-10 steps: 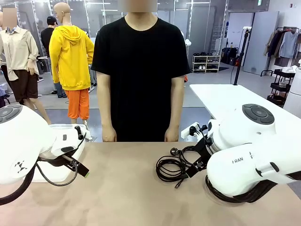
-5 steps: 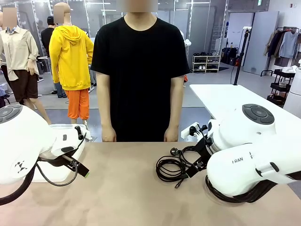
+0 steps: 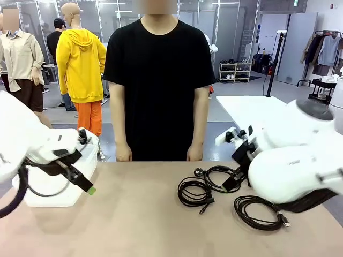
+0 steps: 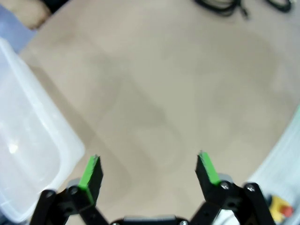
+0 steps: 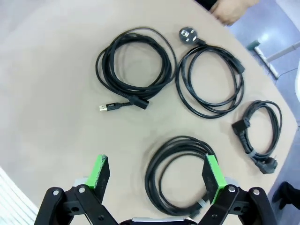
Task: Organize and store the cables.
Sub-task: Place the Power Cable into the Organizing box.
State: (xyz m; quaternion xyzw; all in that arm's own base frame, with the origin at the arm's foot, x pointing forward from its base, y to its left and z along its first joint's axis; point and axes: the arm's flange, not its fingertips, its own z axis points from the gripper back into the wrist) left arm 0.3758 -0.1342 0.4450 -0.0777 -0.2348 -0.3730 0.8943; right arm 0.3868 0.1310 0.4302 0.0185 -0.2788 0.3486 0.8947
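We take the clear plastic bin at the robot's left end of the table as our marker. The left gripper hangs just beside the bin, at the wall that faces the middle of the table. In its wrist view its green pads stand spread wide with nothing but bare tabletop between them, and the bin's wall is close to one finger. The cables lie well apart from the bin, all grouped toward the opposite end of the table, each wound in a round coil flat on the surface. The right gripper is also well apart from the bin, over that group, its fingers spread and pinching nothing. From its wrist we count four coils. One loose coil lies framed between the open pads. Beyond it are a coil ending in a silver-tipped plug and a coil with a three-pin plug, side by side and touching. A smaller tied bundle lies off to one side near the table's edge. The pads do not touch the framed coil but are above it. A person stands at the table's far edge, between the bin's end and the cables' end, with both hands hanging at the sides.
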